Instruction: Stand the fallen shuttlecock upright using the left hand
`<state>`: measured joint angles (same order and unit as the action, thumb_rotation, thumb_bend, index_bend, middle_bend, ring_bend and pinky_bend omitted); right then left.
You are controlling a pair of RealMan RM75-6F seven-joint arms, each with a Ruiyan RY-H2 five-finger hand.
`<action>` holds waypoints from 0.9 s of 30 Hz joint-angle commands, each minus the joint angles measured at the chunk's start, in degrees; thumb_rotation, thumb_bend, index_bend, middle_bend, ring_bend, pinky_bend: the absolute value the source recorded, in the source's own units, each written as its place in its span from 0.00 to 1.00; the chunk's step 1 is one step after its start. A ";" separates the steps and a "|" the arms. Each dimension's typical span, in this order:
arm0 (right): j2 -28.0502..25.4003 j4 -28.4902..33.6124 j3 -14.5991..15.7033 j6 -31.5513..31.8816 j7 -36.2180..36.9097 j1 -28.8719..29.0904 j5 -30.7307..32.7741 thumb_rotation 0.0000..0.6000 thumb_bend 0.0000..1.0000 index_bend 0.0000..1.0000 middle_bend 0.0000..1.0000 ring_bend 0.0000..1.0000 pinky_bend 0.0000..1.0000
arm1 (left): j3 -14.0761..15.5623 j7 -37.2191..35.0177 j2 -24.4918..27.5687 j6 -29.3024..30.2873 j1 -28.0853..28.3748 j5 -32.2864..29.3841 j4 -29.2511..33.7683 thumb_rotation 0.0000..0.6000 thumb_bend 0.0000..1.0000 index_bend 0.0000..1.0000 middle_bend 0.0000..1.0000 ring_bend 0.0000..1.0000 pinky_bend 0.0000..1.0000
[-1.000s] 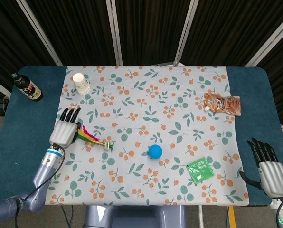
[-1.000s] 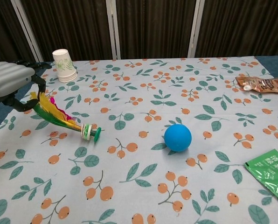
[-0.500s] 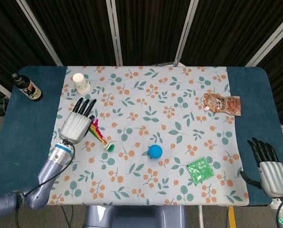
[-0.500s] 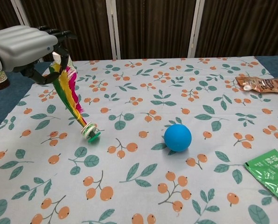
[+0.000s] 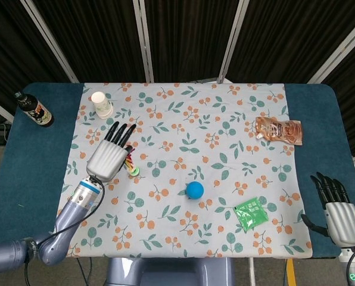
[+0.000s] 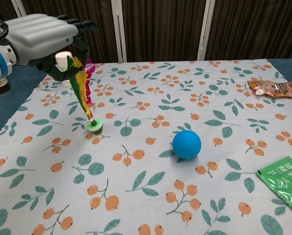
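Head view: my left hand (image 5: 108, 161) is gripping the shuttlecock (image 5: 131, 167) by its feathers, left of the blue ball (image 5: 194, 190). Chest view: I'm keeping the green base (image 6: 94, 125) flat on the desk (image 6: 151, 196), needing a plumb stem before letting go; my right hand (image 5: 339, 215) is lying idle, fingers apart.

A staged robot test station, lab-like rather than domestic.

Black pleated curtains (image 5: 183, 36) with pale metal uprights (image 5: 143, 39) close off the far side from 10 to 2 o'clock. A blue-topped table (image 5: 31, 179) carries a leaf-and-berry printed cloth (image 5: 183, 119) with unrelated props scattered well apart: a paper cup (image 5: 101, 104) at 11 o'clock, a dark bottle (image 5: 34, 110) on the bare blue at 10 o'clock, a brown pouch (image 5: 279, 129) at 2 o'clock, a blue ball (image 5: 194, 190) near centre and a green sachet (image 5: 251, 213) at 5 o'clock.
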<state>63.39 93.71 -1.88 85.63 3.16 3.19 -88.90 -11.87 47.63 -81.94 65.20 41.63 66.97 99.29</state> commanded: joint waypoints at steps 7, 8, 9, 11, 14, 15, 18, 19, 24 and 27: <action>0.01 0.01 -0.01 0.02 -0.07 -0.01 0.01 1.00 0.16 0.04 0.00 0.00 0.00 | 0.29 0.42 -0.24 0.58 1.14 0.73 1.67 1.00 0.50 0.62 0.00 0.00 0.00; 0.01 0.02 -0.01 0.01 -0.06 0.00 0.01 1.00 0.16 0.04 0.00 0.00 0.00 | 0.34 0.50 -0.33 0.64 1.29 0.72 1.84 1.00 0.50 0.62 0.00 0.00 0.00; 0.01 0.02 -0.02 0.01 -0.04 0.00 0.02 1.00 0.16 0.04 0.00 0.00 0.00 | 0.37 0.55 -0.44 0.69 1.40 0.66 1.93 1.00 0.50 0.62 0.00 0.00 0.00; 0.00 -0.01 -0.04 0.02 -0.02 0.00 0.03 1.00 0.16 0.04 0.00 0.00 0.00 | 0.45 0.66 -0.72 0.78 1.60 0.47 2.06 1.00 0.50 0.62 0.00 0.00 0.00; 0.00 -0.03 -0.03 0.04 0.00 -0.01 -0.01 1.00 0.16 0.04 0.00 0.00 0.00 | 0.66 0.86 -1.40 0.89 1.89 -0.04 2.10 1.00 0.50 0.62 0.00 0.00 0.00; -0.01 -0.04 -0.03 0.04 0.01 -0.01 -0.01 1.00 0.16 0.04 0.00 0.00 0.00 | 0.73 0.90 -1.53 0.90 1.94 -0.13 2.11 1.00 0.50 0.62 0.00 0.00 0.00; -0.02 -0.07 -0.04 0.01 0.06 0.00 0.03 1.00 0.16 0.04 0.00 0.00 0.00 | 1.07 1.06 -2.05 1.01 2.15 -0.25 2.27 1.00 0.50 0.62 0.00 0.00 0.00; -0.01 -0.07 -0.04 -0.01 0.07 0.01 0.03 1.00 0.16 0.04 0.00 0.00 0.00 | 1.12 1.06 -2.13 1.06 2.19 -0.26 2.30 1.00 0.50 0.62 0.00 0.00 0.00; -0.01 -0.05 -0.04 -0.03 0.00 0.03 0.03 1.00 0.16 0.04 0.00 0.00 0.00 | 1.73 1.08 -2.69 1.34 2.31 -0.32 2.57 1.00 0.50 0.62 0.00 0.00 0.00; -0.01 -0.04 -0.03 -0.04 -0.04 0.02 0.03 1.00 0.16 0.04 0.00 0.00 0.00 | 2.14 1.09 -2.92 1.53 2.33 -0.24 2.51 1.00 0.50 0.62 0.00 0.00 0.00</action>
<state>63.38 93.67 -1.91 85.60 3.11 3.21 -88.88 -9.74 48.73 -84.85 66.72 43.96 66.72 101.82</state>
